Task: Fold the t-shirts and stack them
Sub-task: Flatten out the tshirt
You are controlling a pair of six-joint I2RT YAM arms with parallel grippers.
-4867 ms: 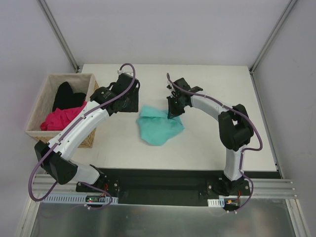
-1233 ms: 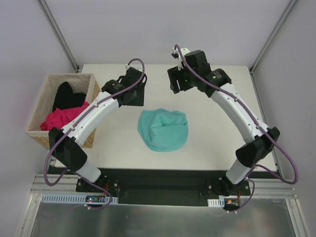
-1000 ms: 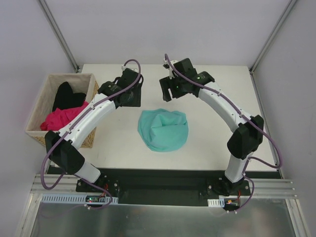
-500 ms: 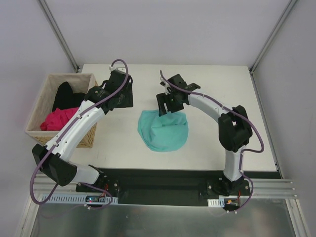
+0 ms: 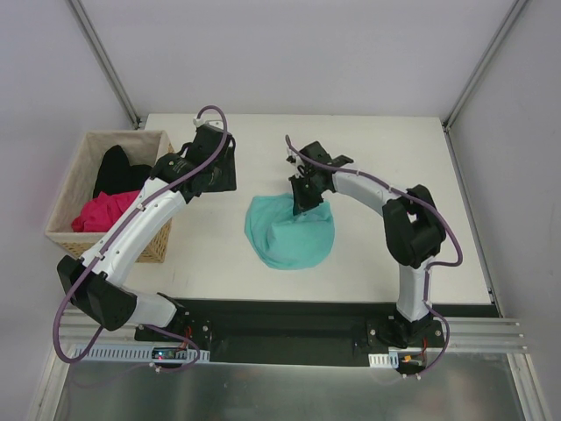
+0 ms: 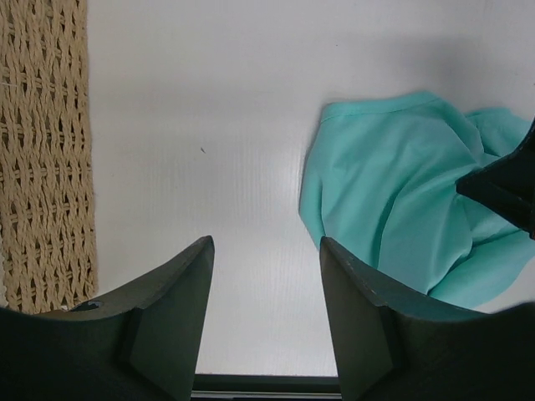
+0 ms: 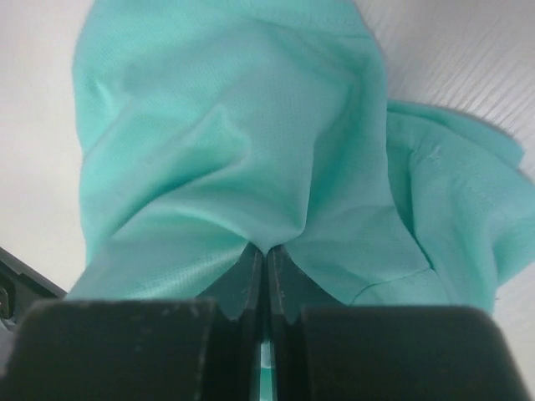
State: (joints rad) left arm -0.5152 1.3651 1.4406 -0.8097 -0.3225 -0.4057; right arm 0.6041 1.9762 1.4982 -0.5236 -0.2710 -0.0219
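Teal t-shirt (image 5: 289, 232): It lies in a soft, rumpled heap on the white table (image 5: 394, 175), near the middle of the top picture. It is a roundish shape, with folds and bumps in the cloth.

Right claw (image 5: 301, 203): It is down at the upper edge of the teal t-shirt. In the right wrist picture its two black fingers (image 7: 242, 271) are squeezed tight together, with almost no gap. A pinch of teal cloth is caught between them, and the cloth bunches up into a ridge right at the tips.

Left claw (image 6: 266, 259): Its fingers stand wide apart and it has nothing in them. In the top picture it is up and to the left of the teal t-shirt, not touching it. In the left wrist picture, bare table shows between its fingers, and the teal t-shirt is off to the right.

Basket (image 5: 123, 134): A woven basket sits at the left side of the top picture, at the table's left edge.

Pink t-shirt (image 5: 110, 210): It is bunched up in the lower part of the basket.

Black t-shirt (image 5: 118, 171): It is bunched up in the basket too, just above the pink t-shirt.
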